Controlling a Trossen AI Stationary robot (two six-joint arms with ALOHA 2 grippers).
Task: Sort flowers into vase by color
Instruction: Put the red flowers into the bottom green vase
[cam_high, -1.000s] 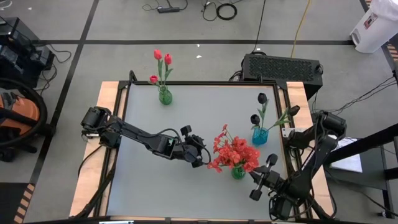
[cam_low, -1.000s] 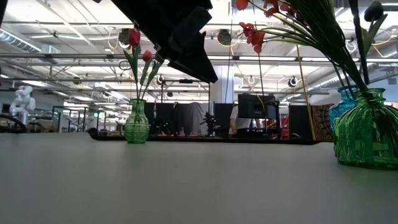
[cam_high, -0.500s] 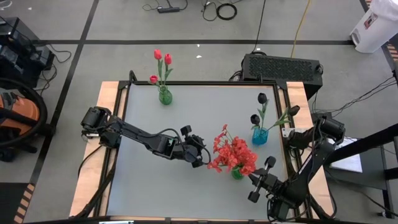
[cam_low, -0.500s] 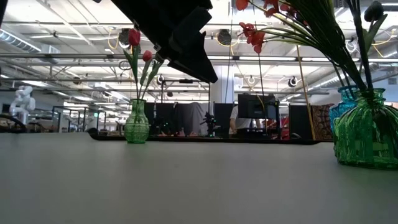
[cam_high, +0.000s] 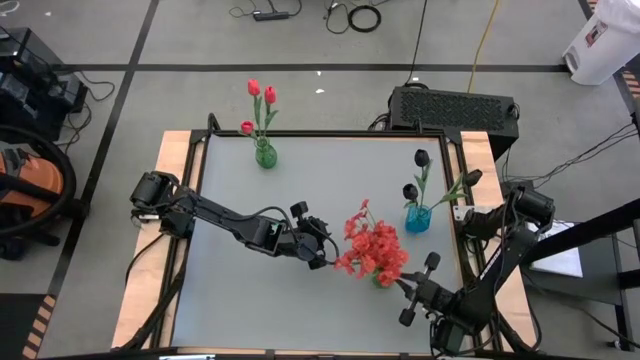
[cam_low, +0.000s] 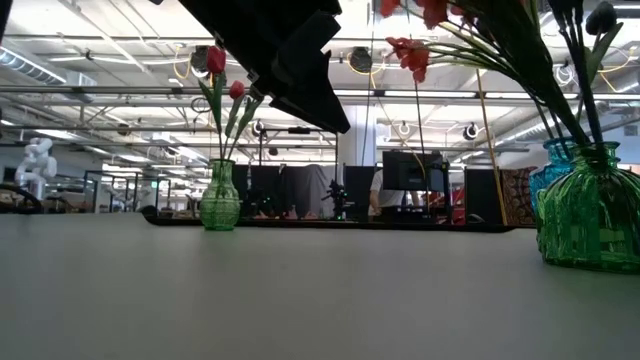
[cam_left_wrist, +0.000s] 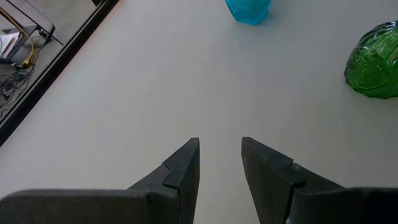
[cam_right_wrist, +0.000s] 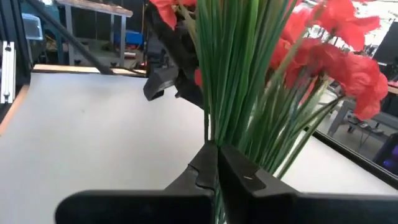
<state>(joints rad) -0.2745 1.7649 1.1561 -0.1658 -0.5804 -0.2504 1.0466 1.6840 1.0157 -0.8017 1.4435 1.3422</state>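
Flowers, red bunch: I read this bushy bunch as the landmark; its stems stand in a green vase near the table's right front.
Table: pale top under both arms; nothing lies loose on it that I can see.
Left arm: reaches in from the table's left side, ending just left of the red bunch.
Right arm: comes up from the front right corner, ending just beside the red bunch.
Red tulips: in their own green vase, well apart, at the far left.
Black tulips: in a blue vase, just behind the red bunch.
Left gripper: fingers part-open, holding nothing.
Right gripper: fingers fully together against the bunch's stems; I cannot tell if a stem is pinched.
Step, my judgement: every flower is vased by colour; sorting looks near done.
Next move: I would back both grippers away without tipping the vase.
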